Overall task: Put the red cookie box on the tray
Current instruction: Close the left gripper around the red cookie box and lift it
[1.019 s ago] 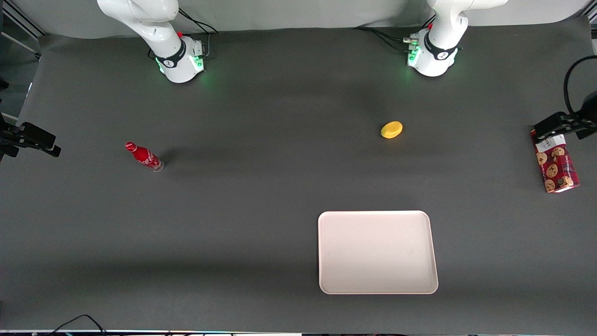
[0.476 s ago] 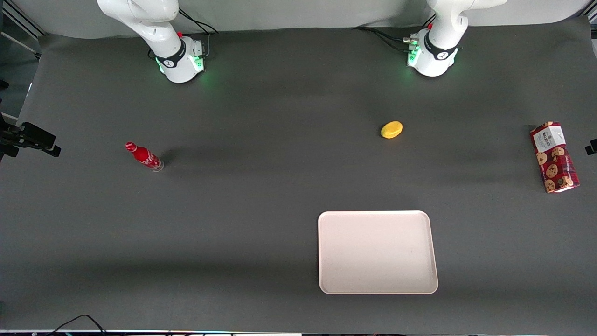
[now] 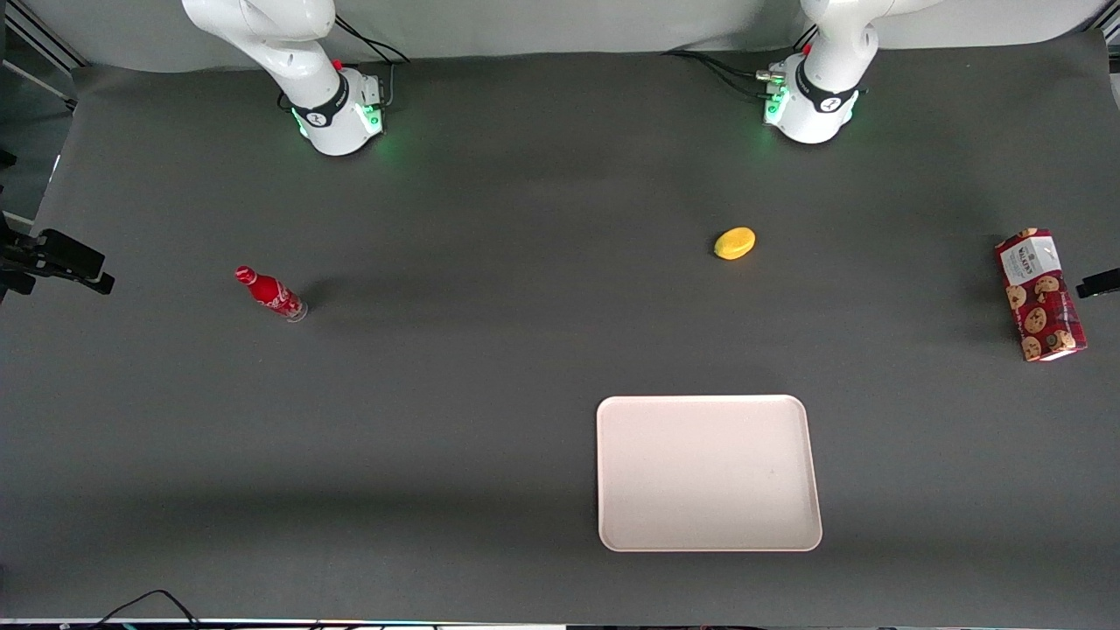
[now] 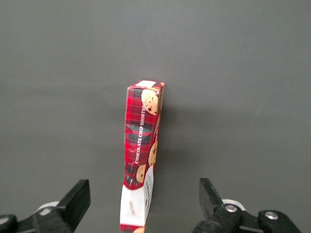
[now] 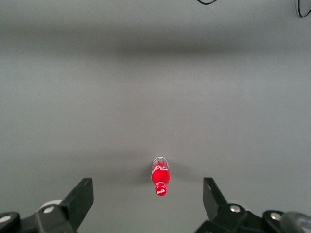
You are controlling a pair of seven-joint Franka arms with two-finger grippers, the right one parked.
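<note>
Tool (image 4: pixel 141 204) hung above red cookie box (image 4: pixel 141 162), fingers apart; should centre across its narrow sides before descending.

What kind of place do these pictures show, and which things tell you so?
Probably a robotics lab bench, not a home. A wide dark mat holds only test items, far apart: the red cookie box, the tray, a lemon, a red Coke bottle. The gripper hangs open above the box.
</note>
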